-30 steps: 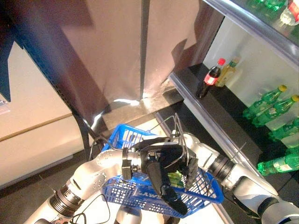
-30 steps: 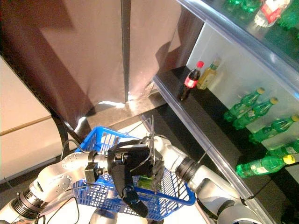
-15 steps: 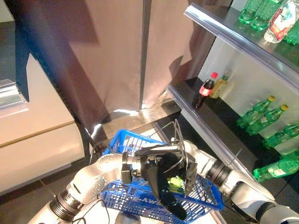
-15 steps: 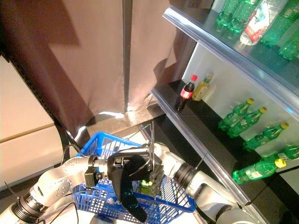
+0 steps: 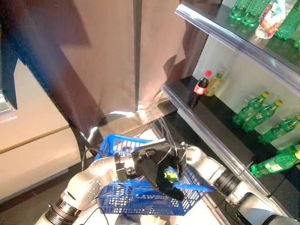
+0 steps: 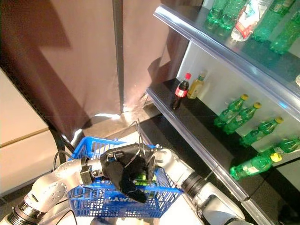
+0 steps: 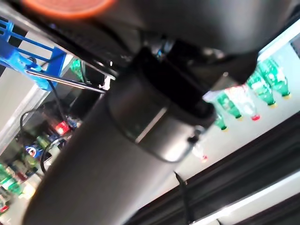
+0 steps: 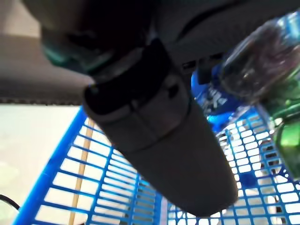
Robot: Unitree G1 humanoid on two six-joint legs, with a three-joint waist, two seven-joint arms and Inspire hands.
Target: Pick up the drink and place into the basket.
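Note:
A blue mesh basket [image 5: 140, 198] hangs in front of me, and my left hand [image 5: 149, 165] is curled on its wire handle [image 5: 165, 137]. My right arm reaches into the basket from the right. Its hand [image 8: 154, 131] is open beside a green bottle [image 8: 287, 126], low inside the basket. The bottle's yellow cap [image 5: 168, 175] shows between the two dark hands. Most of the bottle's body is hidden by my left hand in the eye views.
A shelf unit [image 5: 220, 129] stands on the right. A cola bottle [image 5: 198, 89] and a yellowish bottle [image 5: 214, 81] stand on its dark shelf. Several green bottles [image 5: 255, 105] lie further along, with more on the upper shelf [image 5: 246, 9]. A brown curtain [image 5: 103, 56] hangs behind.
The camera has tilted up, so more of the shelves shows and the basket sits lower in the picture. The bottle's yellow cap now shows between the hands.

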